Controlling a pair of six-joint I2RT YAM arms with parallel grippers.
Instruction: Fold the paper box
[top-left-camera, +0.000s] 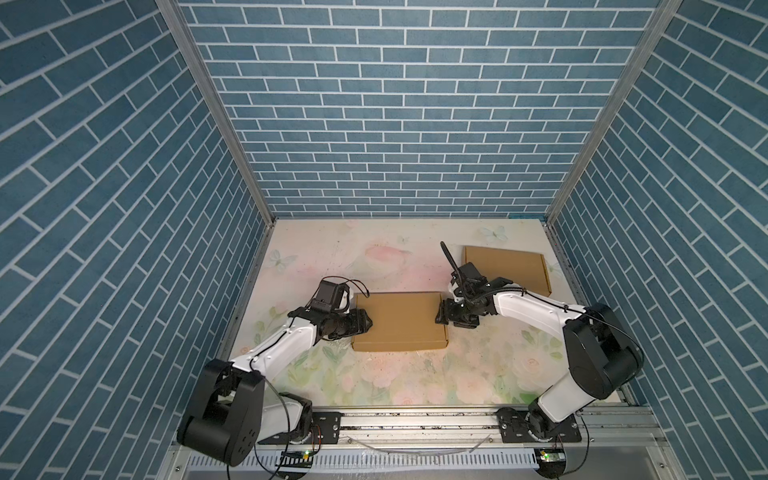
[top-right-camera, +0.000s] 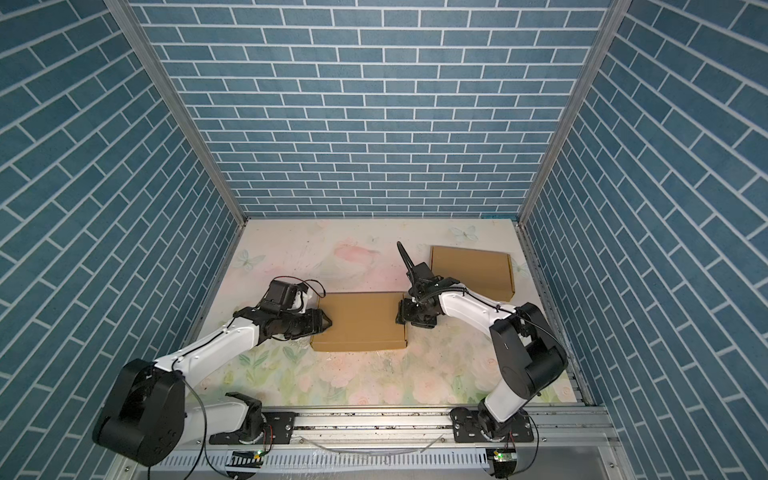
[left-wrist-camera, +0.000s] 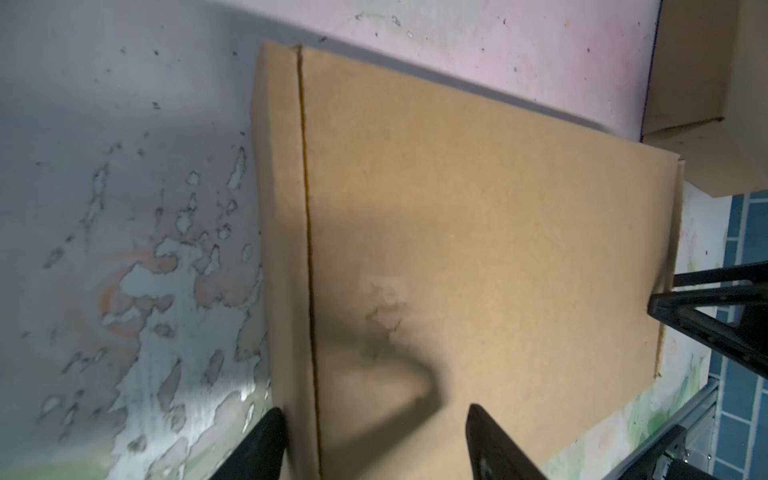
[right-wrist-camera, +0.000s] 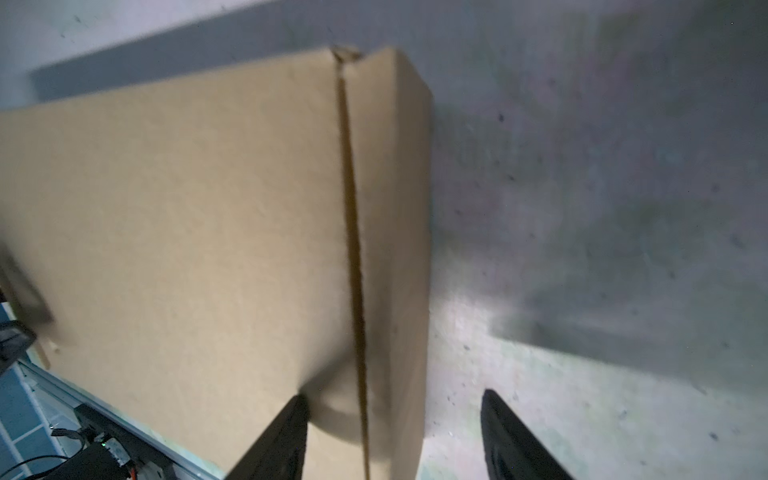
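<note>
1. Left gripper (top-left-camera: 368, 322) sits at the left end of the paper box (top-left-camera: 401, 322) with its jaws spread and nothing between them. In its wrist view one finger (left-wrist-camera: 270, 440) hangs just outside the box's short side and the other is over the lid.
2. Right gripper (top-left-camera: 438, 316) is at the opposite end, likewise released. Its wrist view shows one finger (right-wrist-camera: 286, 432) over the lid and the other over bare table (right-wrist-camera: 602, 208).
3. The paper box lies flat in the middle of the table, lid down, and looks nearly or fully closed. A dark seam (left-wrist-camera: 307, 208) runs the length of each short side, where the lid meets a narrow strip.
4. A second box (top-left-camera: 507, 266) lies toward the far right corner, apart from the first. It seems to play no part in this step.
5. My reading is that the step is grasping the box by both ends to move it. To do it well:
   - Grip both ends together, so the box does not tip or skid.

   - Keep the fingertips flat on the card so they do not dent it.
   - Lift straight up, so that neither end drags.
6. I can read no brand, label or writing. Both boxes are plain brown card, and the table has only a faded floral print.
</note>
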